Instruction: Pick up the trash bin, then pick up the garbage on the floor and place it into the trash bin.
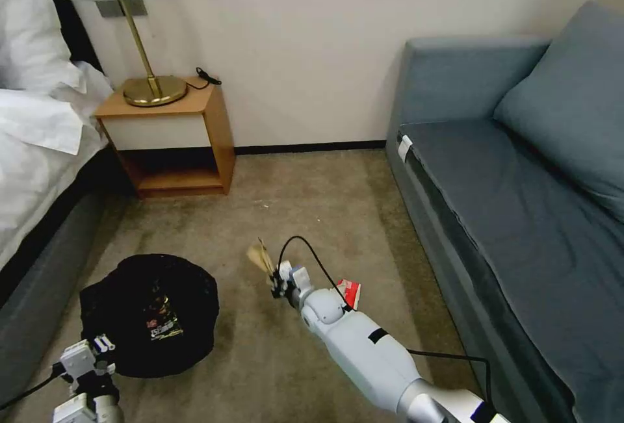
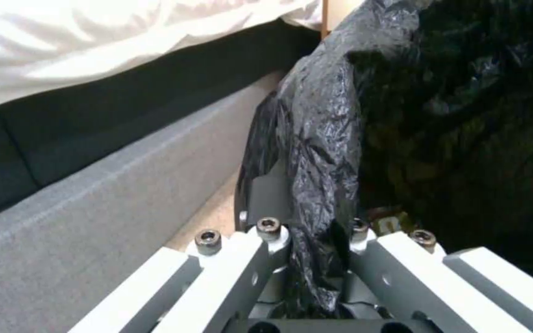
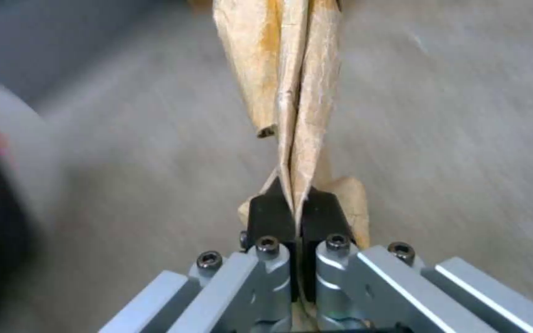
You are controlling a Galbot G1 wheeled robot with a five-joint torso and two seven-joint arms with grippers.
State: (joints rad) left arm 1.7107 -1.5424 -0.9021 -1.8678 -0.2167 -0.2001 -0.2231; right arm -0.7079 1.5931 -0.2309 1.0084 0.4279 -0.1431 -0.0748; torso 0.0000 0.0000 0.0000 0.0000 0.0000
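Right hand (image 3: 294, 208) clamped on a tan paper scrap (image 3: 291, 92), held above the carpet. Left hand (image 2: 306, 231) grips the black-bagged rim of the trash bin (image 1: 149, 312). A red-and-white wrapper (image 1: 350, 292) lies on the carpet just beside the right arm.

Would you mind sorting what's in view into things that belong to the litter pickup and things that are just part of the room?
Part of the job:
- trash bin, rim clamped by left gripper
- tan scrap, pinched in right gripper
- red-and-white wrapper, on the carpet

Just lying about:
- bedside table
- lamp
- sofa
- bed
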